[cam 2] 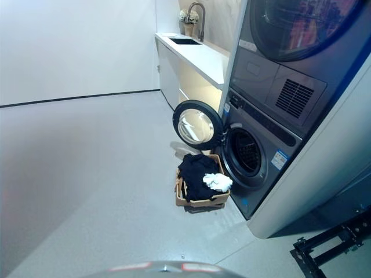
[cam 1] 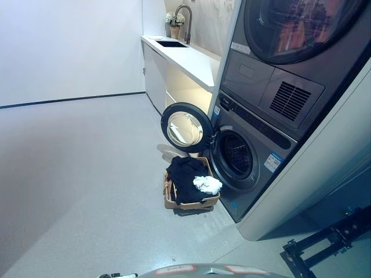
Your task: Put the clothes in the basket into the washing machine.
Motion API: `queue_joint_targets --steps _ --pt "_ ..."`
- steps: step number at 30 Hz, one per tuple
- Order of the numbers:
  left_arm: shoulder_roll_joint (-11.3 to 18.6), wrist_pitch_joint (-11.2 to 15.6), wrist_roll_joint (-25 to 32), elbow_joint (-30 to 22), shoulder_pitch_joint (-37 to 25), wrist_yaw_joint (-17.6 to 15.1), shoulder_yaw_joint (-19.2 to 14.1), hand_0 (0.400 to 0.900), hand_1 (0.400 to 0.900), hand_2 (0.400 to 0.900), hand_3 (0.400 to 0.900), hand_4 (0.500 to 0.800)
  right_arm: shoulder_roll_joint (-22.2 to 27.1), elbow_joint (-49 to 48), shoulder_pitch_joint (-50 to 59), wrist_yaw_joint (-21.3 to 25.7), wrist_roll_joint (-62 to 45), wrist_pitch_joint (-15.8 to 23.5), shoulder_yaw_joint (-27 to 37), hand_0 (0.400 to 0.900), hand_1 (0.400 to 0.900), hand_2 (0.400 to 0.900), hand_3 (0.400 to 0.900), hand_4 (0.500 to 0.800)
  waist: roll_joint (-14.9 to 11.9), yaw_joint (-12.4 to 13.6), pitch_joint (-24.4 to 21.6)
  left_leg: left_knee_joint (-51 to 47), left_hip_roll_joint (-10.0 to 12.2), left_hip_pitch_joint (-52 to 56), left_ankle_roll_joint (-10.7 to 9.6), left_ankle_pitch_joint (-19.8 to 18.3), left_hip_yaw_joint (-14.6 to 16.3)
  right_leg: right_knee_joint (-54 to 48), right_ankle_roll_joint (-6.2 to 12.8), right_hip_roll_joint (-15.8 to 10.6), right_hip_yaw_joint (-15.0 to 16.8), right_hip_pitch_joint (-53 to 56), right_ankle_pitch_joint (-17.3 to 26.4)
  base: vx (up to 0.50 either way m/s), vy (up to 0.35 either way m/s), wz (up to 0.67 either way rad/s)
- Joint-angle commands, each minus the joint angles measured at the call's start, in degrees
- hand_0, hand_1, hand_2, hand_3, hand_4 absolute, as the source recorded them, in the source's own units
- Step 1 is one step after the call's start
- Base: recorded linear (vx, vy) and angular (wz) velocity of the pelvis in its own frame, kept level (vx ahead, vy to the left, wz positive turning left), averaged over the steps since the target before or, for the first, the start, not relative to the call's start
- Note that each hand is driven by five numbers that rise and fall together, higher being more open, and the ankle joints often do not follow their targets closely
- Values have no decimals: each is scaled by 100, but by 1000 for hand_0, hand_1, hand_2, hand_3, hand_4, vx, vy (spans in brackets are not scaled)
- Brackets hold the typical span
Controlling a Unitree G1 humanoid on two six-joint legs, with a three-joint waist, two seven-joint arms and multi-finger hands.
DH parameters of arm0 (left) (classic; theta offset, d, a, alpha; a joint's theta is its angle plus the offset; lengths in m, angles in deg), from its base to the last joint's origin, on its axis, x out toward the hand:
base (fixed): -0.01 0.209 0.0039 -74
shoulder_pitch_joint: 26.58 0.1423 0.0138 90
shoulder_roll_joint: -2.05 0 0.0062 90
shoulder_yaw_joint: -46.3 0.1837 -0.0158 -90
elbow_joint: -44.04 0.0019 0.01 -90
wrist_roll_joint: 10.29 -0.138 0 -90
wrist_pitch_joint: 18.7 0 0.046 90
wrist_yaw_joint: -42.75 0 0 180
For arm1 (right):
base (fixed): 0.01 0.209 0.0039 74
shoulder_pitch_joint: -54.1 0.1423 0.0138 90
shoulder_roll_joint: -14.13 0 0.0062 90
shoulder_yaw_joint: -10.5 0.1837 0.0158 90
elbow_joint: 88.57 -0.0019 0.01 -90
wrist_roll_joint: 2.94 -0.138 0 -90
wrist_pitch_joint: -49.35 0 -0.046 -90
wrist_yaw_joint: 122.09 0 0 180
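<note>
i see only a sliver of my left hand in frame. basket (cam 1: pixel 190 200) of dark clothes (cam 1: pixel 184 174) plus a white piece (cam 1: pixel 207 185), centre frame, sits just beside the washing machine (cam 1: pixel 246 162); door (cam 1: pixel 185 128) swung open, ready for loading.

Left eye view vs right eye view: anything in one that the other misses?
Only the left eye view: slightly more of the black metal frame at lower right, and a sliver of my left hand at the bottom edge. Only the right eye view: nothing of its own; it just cuts off more of the upper machine. Both share: the washing machine with its round door swung open, the basket on the floor before it holding black clothes and a white piece, the counter with sink and tap. No right hand shows.
</note>
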Motion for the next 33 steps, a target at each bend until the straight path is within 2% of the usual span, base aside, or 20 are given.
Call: queue_joint_targets --steps 1,9,16,18,20,23,26,29,30,31,33 --pt "-235 60 -200 166 -334 -17 -23 900 900 900 900 800 322 139 547 64 103 81 -84 900 900 900 900 800 594 -19 499 42 -91 109 -100 -796 116 58 397 172 85 302 -863 0 0 0" --pt "-224 59 -182 146 -353 -32 -29 900 900 900 900 800 334 136 566 68 127 74 -92 900 900 900 900 800 604 -23 544 42 -83 100 -93 -794 103 139 393 174 84 251 -892 4 -2 0" --pt "-146 68 -59 67 -485 -83 -56 900 900 900 900 800 373 -9 692 73 80 114 -149 900 900 900 900 800 646 -35 768 153 7 -46 -87 -734 95 832 252 238 129 -223 -1184 -1 -99 -4" --pt "-150 83 30 47 -495 -73 -98 900 900 900 900 800 404 -17 698 68 26 140 -131 900 900 900 900 800 609 -29 873 792 5 -276 -72 -955 81 1011 185 221 165 -268 -1271 49 -188 -5" --pt "-153 105 143 19 -501 -77 -147 900 900 900 900 800 453 -26 690 71 -7 157 -113 900 900 900 900 800 581 -12 1022 1622 -5 -632 -158 -1034 99 1118 99 210 192 -262 -1339 52 -223 2" --pt "-132 125 353 5 -508 -84 -258 900 900 900 900 800 537 -39 688 116 -78 190 -42 900 900 900 900 800 520 75 1277 3323 126 -1441 -274 -625 -42 1241 -89 253 215 -178 -1452 74 -279 5" --pt "-133 160 548 11 -497 -110 -304 900 900 900 900 800 638 -75 759 142 -107 195 -63 900 900 900 900 800 516 106 1466 4174 135 -2035 -241 -484 -111 1374 -232 265 203 -176 -1552 101 -161 0" --pt "-163 174 644 28 -418 -111 -365 900 900 900 900 800 730 -87 808 156 -100 200 -50 900 900 900 900 800 610 110 1421 3618 -45 -2311 -193 -646 -114 1348 -205 243 209 -118 -1667 225 -18 -2" --pt "-155 193 674 25 -388 -131 -396 900 900 900 900 800 756 -93 840 179 -82 223 -55 900 900 900 900 800 643 121 1418 3078 -103 -2308 -189 -657 -59 1273 -160 230 213 -10 -1717 304 26 -6" --pt "-155 204 691 16 -350 -135 -414 900 900 900 900 800 783 -103 862 176 -67 228 -64 900 900 900 900 800 673 147 1404 2526 -129 -2287 -202 -570 -65 1182 -122 238 224 83 -1733 329 58 -7" --pt "-176 221 704 37 -288 -176 -438 900 900 900 900 800 818 -139 883 203 -23 259 -82 900 900 900 900 800 782 175 1371 1153 -175 -2217 -305 -123 -151 1028 -60 302 219 263 -1784 387 91 -11"
